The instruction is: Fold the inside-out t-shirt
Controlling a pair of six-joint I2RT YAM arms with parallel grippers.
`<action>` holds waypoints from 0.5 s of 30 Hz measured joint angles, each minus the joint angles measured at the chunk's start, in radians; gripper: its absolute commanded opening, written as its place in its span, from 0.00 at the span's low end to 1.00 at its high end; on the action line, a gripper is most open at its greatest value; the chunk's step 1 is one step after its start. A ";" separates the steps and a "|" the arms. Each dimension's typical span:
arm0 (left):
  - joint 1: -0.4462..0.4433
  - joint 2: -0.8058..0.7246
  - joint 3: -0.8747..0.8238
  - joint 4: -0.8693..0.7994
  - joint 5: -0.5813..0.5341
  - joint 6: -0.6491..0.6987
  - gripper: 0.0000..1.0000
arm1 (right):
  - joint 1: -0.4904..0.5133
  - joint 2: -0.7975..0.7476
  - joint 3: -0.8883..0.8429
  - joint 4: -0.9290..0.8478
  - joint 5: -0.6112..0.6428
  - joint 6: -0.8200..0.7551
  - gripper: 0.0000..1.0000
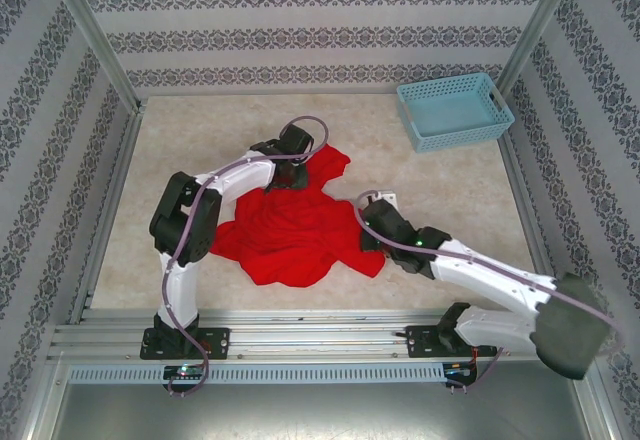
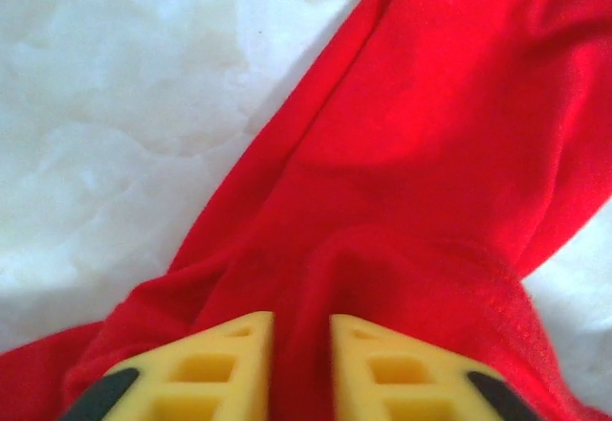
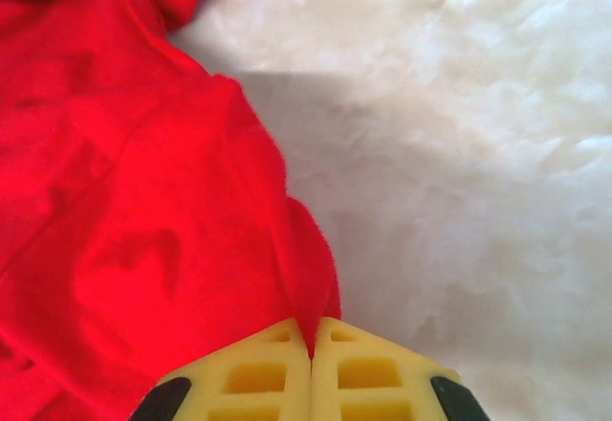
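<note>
The inside-out t-shirt (image 1: 290, 230) is a bright red, wrinkled heap in the middle of the pale table. My left gripper (image 1: 288, 172) sits on its far part, near a sleeve that points to the back right. In the left wrist view its yellow fingers (image 2: 225, 364) are still apart, closing on the red cloth (image 2: 402, 153) seen between them. My right gripper (image 1: 368, 228) is at the shirt's right edge. In the right wrist view its fingers (image 3: 373, 373) are pressed together on a thin edge of the red cloth (image 3: 124, 201).
A light blue plastic basket (image 1: 455, 110) stands at the back right corner, apart from the shirt. Metal frame posts and patterned walls enclose the table (image 1: 200, 140). Bare table surface lies to the left, behind and to the right of the shirt.
</note>
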State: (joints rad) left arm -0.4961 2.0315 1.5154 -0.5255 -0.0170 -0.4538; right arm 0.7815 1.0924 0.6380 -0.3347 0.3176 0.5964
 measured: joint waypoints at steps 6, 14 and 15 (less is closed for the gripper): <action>0.002 -0.032 -0.013 0.008 0.013 0.005 0.00 | 0.000 -0.159 -0.019 -0.077 0.055 -0.006 0.00; 0.084 -0.398 -0.090 0.045 0.000 0.005 0.00 | -0.007 -0.281 0.096 -0.136 0.089 -0.127 0.00; 0.099 -0.451 -0.090 0.056 -0.005 0.005 0.00 | -0.007 -0.281 0.128 -0.135 0.085 -0.144 0.00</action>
State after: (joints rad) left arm -0.3969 1.5810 1.4250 -0.4690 -0.0219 -0.4484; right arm 0.7742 0.8116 0.7662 -0.4702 0.4026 0.4526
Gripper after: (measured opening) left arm 0.047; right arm 0.060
